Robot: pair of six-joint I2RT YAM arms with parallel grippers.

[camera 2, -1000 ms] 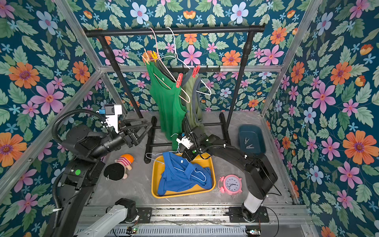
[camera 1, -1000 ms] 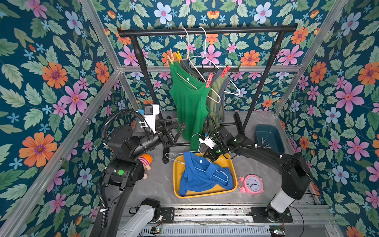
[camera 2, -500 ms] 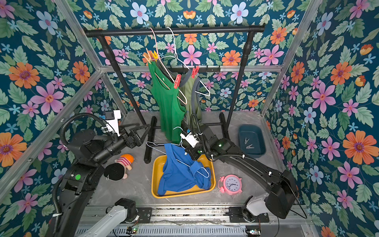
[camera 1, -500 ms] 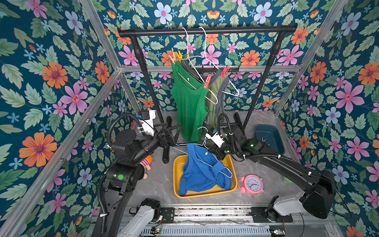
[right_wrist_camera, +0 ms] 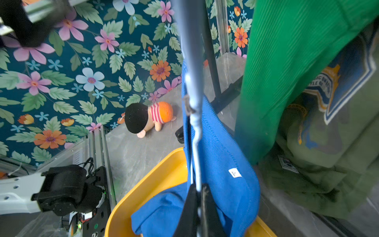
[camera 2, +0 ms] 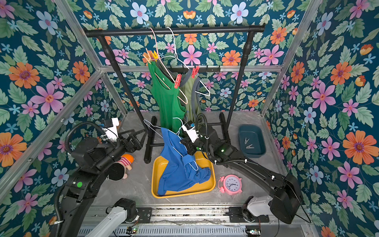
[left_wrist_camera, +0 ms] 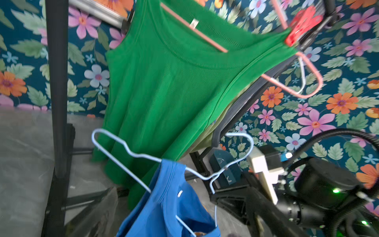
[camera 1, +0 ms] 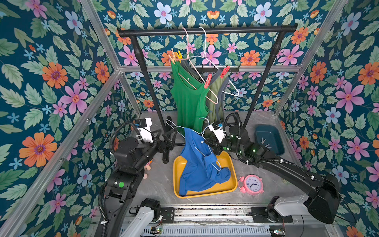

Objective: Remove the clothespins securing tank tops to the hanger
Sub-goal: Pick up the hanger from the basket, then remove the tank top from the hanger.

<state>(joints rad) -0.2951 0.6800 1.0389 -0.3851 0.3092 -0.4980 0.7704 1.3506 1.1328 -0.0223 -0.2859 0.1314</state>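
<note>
The right gripper [right_wrist_camera: 198, 195] is closed tight: its two dark fingers pinch the thin wire of the light blue hanger [left_wrist_camera: 127, 147], and in both top views it holds this hanger just above the far edge of the yellow tray [camera 1: 229, 186]. The blue tank top [camera 1: 196, 164] hangs from the hanger by one strap only, and its lower part lies crumpled inside the tray. The left gripper [camera 1: 171, 137] has its jaws wide apart and holds nothing. It hovers beside the tray on the left arm's side, near the bare end of the blue hanger, and I cannot tell if it touches the wire. Beyond the tray, the green tank top [camera 1: 188, 102] and the olive tank top [camera 1: 215, 98] hang on the black rack [camera 1: 205, 30]. The green one is on a pink hanger [camera 1: 213, 100] and the olive one on a white hanger [camera 1: 231, 92]. One red clothespin [camera 1: 208, 81] clips a green strap, and a second red clothespin [camera 1: 224, 71] clips the grey trim of the olive top. A yellow clothespin [camera 1: 179, 55] and a peach clothespin [camera 1: 173, 58] sit together at the other, higher shoulders. To the right of the tray stands a dark teal bin [camera 2: 242, 131], and two pale grey clothespins [camera 2: 247, 142] lie loose on its bottom.
</note>
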